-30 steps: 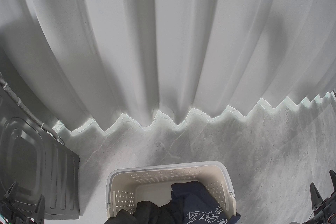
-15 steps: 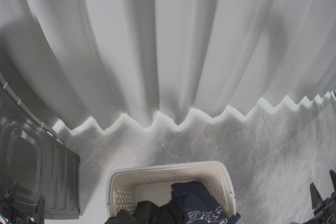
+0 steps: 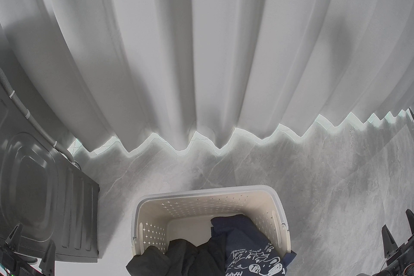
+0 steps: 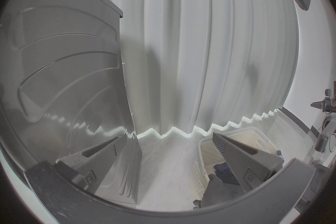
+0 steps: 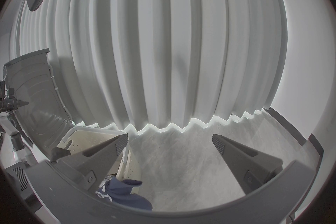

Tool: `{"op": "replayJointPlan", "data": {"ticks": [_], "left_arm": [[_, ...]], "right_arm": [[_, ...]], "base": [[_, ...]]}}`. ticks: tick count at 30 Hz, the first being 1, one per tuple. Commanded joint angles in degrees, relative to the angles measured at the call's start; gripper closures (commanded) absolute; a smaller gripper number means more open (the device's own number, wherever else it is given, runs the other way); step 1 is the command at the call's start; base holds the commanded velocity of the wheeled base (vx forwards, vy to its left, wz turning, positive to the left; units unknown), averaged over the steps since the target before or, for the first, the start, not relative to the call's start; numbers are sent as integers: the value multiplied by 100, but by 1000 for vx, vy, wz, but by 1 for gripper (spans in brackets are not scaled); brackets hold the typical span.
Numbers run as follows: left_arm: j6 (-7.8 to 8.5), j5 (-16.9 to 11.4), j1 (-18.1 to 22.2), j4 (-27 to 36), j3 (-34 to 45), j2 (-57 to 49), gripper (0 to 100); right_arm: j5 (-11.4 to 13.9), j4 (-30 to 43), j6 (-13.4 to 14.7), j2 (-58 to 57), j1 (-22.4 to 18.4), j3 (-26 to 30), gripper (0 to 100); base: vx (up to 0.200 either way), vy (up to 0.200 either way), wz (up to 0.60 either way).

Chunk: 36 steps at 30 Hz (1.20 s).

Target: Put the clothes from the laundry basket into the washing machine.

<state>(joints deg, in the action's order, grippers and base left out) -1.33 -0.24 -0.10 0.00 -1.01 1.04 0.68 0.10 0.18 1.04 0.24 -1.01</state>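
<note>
The left gripper [image 3: 33, 238] and right gripper [image 3: 396, 223] are hanging either side of the laundry basket [image 3: 207, 194], fingers released and empty. The robot is backing away from the basket, with neither gripper descending onto the navy shirt [image 3: 248, 242].

Laundry basket [image 3: 207, 199]: near side cut off by the head view's lower edge; in the left wrist view, partly behind the left gripper [image 4: 172, 137].
Clothes [image 3: 241, 242]: lower part cut off by that same edge; number of pieces cannot be told.
Washing machine [image 3: 39, 195]: cut by the left edge; opening out of sight.
Right gripper [image 3: 396, 223]: cut off at the lower right corner below its fingertips.
</note>
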Motion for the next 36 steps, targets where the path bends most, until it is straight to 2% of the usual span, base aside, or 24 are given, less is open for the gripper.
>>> {"op": "replayJointPlan", "data": {"ticks": [1, 36], "left_arm": [[1, -2, 1, 0, 92, -104, 0], [1, -11, 1, 0, 92, -104, 0]], "right_arm": [[2, -1, -1, -104, 2, 92, 0], [2, -1, -1, -104, 2, 92, 0]], "base": [[-200, 0, 0], [-200, 0, 0]]}}
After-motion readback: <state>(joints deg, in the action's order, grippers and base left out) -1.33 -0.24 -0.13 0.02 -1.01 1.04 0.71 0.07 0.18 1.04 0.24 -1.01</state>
